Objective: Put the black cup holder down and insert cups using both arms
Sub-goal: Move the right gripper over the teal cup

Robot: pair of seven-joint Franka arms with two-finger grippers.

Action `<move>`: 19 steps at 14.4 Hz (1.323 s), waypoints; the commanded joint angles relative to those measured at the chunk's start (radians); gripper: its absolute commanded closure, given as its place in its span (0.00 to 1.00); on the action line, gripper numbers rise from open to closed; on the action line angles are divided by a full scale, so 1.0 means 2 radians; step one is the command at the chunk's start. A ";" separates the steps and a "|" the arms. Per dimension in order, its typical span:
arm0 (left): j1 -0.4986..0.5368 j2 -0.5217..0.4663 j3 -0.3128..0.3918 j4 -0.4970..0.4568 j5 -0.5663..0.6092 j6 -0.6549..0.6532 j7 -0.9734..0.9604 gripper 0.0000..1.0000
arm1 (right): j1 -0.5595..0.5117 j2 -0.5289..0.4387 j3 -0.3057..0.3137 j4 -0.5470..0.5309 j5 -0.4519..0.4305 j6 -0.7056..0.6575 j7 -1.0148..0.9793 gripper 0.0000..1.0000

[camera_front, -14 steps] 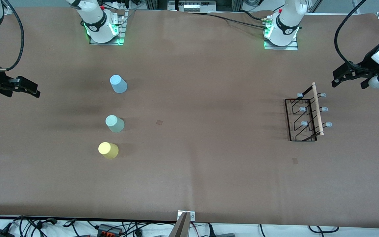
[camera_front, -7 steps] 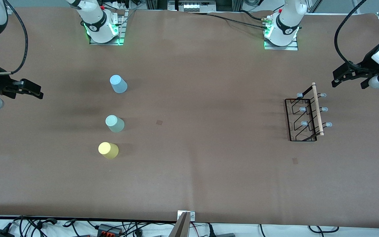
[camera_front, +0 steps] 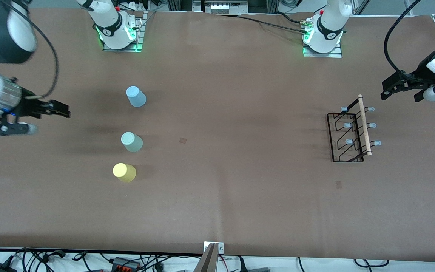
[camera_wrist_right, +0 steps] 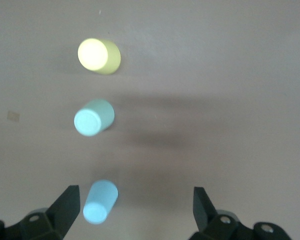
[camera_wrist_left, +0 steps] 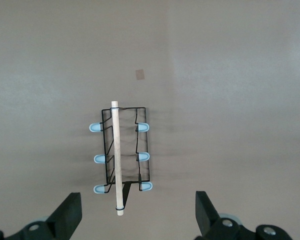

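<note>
Approach stage is judged underway: right gripper (camera_wrist_right: 135, 210), jaws spread, is aimed beside the light blue cup (camera_wrist_right: 100, 201); left gripper (camera_wrist_left: 137, 217), jaws spread, is held waiting above the black cup holder (camera_wrist_left: 121, 157). Descent and alignment are required.

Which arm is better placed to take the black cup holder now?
Left. The left gripper, open, hangs beside the black cup holder at its end of the table; the right gripper is by the cups.

brown table (camera_front: 240, 211) carries three upturned cups (camera_front: 131, 142) and a black cup holder (camera_front: 347, 138).
</note>
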State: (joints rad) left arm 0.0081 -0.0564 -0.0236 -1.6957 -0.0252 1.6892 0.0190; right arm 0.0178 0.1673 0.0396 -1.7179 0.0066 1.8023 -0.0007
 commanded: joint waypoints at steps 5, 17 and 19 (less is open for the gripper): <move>-0.003 -0.002 0.003 0.006 0.006 -0.009 -0.005 0.00 | 0.030 -0.012 0.000 -0.177 0.009 0.233 0.023 0.00; -0.002 -0.001 0.006 0.005 0.007 -0.008 -0.006 0.00 | 0.073 0.014 0.000 -0.205 0.008 0.292 0.064 0.00; -0.002 -0.001 0.006 0.005 0.006 -0.007 -0.006 0.00 | 0.075 0.015 0.000 -0.205 0.008 0.291 0.064 0.00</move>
State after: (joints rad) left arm 0.0083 -0.0564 -0.0169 -1.6957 -0.0251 1.6866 0.0149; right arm 0.1592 0.2055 0.0414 -2.1128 0.0078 2.3693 0.1180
